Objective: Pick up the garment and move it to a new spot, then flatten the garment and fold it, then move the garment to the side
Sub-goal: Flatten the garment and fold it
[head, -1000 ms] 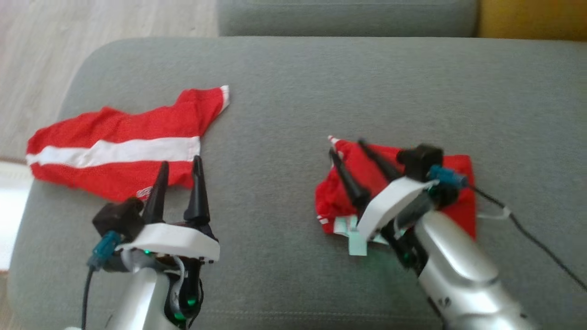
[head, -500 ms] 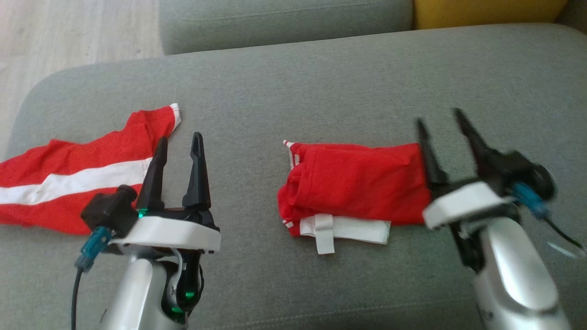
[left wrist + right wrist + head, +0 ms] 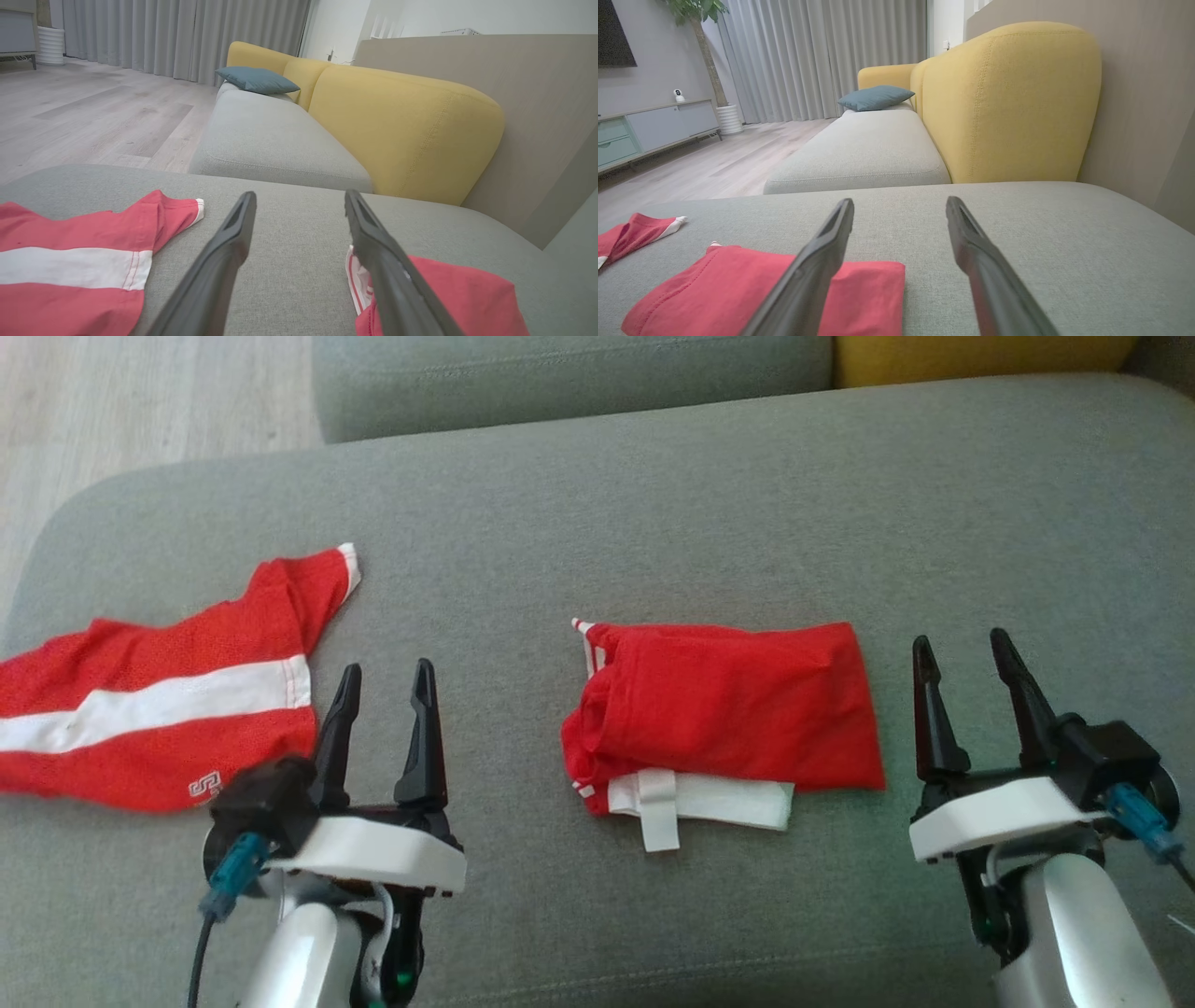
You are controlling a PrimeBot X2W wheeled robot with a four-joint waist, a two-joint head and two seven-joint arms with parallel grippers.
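Note:
The garment (image 3: 728, 714) is a red bundle folded into a rough rectangle, with a white band and tab sticking out at its near edge; it lies mid-cushion on the grey sofa seat (image 3: 653, 523). My right gripper (image 3: 961, 638) stands open just right of it, touching nothing. My left gripper (image 3: 388, 665) is open too, between the folded garment and a red shirt with a white stripe (image 3: 159, 700) spread out at the far left. In the left wrist view the left gripper (image 3: 300, 193) points over bare cushion, with the garment (image 3: 458, 298) to its right. In the right wrist view the right gripper (image 3: 900, 199) has the garment (image 3: 738, 284) on its left.
A second grey seat cushion (image 3: 271, 135) adjoins the far edge, with a teal pillow (image 3: 257, 79) on it. Yellow backrests (image 3: 1008, 102) rise at the far right. Wooden floor (image 3: 140, 392) lies beyond the cushion's left edge. The striped shirt (image 3: 79, 252) reaches that left edge.
My right gripper has lifted off the folded garment and drawn away to its right and nearer side, leaving it lying flat. The left gripper pulled back slightly. The head camera shifted.

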